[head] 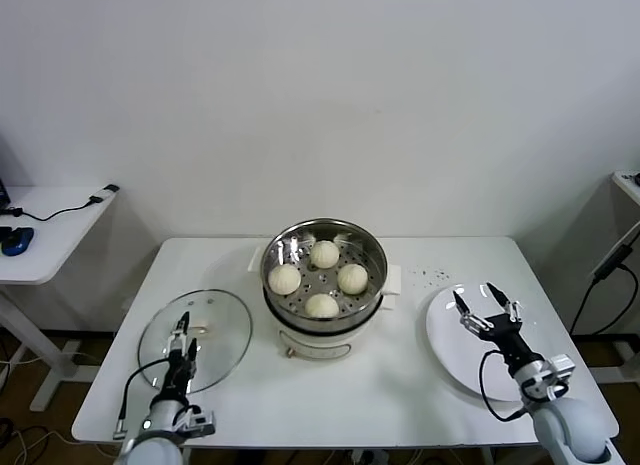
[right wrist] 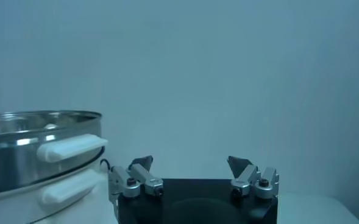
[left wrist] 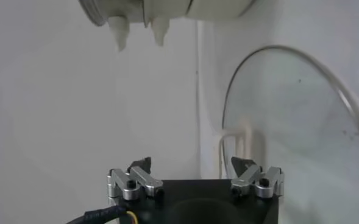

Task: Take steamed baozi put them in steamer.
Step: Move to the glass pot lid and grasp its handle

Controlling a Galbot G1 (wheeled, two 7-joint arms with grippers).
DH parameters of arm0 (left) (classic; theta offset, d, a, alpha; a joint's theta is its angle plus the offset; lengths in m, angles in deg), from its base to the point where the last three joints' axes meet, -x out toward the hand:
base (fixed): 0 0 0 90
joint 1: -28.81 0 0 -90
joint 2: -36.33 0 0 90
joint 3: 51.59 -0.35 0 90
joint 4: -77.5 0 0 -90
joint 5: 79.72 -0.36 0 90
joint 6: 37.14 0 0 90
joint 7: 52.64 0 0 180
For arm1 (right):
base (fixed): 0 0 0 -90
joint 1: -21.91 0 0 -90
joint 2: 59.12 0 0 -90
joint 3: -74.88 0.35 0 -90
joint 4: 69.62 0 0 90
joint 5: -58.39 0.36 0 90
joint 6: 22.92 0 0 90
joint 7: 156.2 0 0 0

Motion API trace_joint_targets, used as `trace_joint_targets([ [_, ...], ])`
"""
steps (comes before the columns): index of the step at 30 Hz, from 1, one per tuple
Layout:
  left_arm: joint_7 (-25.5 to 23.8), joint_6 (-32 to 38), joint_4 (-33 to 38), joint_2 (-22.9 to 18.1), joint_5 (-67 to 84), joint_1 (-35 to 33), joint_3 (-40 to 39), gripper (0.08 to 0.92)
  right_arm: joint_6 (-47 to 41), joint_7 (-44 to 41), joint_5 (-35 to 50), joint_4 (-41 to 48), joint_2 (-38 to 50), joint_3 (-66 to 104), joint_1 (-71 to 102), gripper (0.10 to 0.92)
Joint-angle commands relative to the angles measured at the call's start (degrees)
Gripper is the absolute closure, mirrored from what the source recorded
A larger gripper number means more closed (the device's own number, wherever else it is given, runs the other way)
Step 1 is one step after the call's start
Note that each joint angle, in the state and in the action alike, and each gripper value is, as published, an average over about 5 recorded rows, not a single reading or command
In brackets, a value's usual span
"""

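The steel steamer stands on its white base at the table's middle. Several cream-white baozi sit on its perforated tray, one at the back, one at the left, one at the right and one at the front. My right gripper is open and empty above the white plate, right of the steamer. My left gripper is open and empty over the glass lid. The right wrist view shows the steamer's rim and handle beside the open right gripper.
The glass lid lies flat at the table's left front and shows in the left wrist view ahead of the open left gripper. The white plate is bare. A side table with cables stands at far left. Dark specks lie near the table's right back.
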State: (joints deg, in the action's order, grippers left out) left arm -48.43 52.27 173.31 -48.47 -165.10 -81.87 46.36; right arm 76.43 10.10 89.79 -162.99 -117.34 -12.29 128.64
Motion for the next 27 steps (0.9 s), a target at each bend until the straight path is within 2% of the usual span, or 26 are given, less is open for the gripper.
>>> trace_joint_targets([
  [1, 3.2, -2.2, -9.0, 0.6, -1.8, 7.7, -0.9, 0.177, 0.6, 0.0, -1.8, 0.1, -1.1, 2.1, 1.9, 0.203],
  [12, 3.6, -4.2, -14.3, 2.3, -0.8, 11.3, -1.4, 0.177, 1.3, -0.1, -3.3, 0.0, -2.4, 2.1, 2.2, 0.203],
  [22, 4.3, -3.6, -15.6, 2.7, 2.0, 12.9, -1.6, 0.178, 1.9, -0.3, -4.9, 0.6, -3.7, 2.3, 2.6, 0.203],
  [25, 3.9, -2.9, -15.3, 3.0, 3.0, 12.7, -1.5, 0.218, 2.1, -0.5, -5.3, 0.8, -4.0, 2.4, 2.7, 0.203],
  [27, 3.4, -2.7, -15.0, 3.2, 3.7, 12.4, -1.5, 0.276, 2.2, -0.6, -5.6, 1.1, -4.1, 2.6, 2.7, 0.203],
])
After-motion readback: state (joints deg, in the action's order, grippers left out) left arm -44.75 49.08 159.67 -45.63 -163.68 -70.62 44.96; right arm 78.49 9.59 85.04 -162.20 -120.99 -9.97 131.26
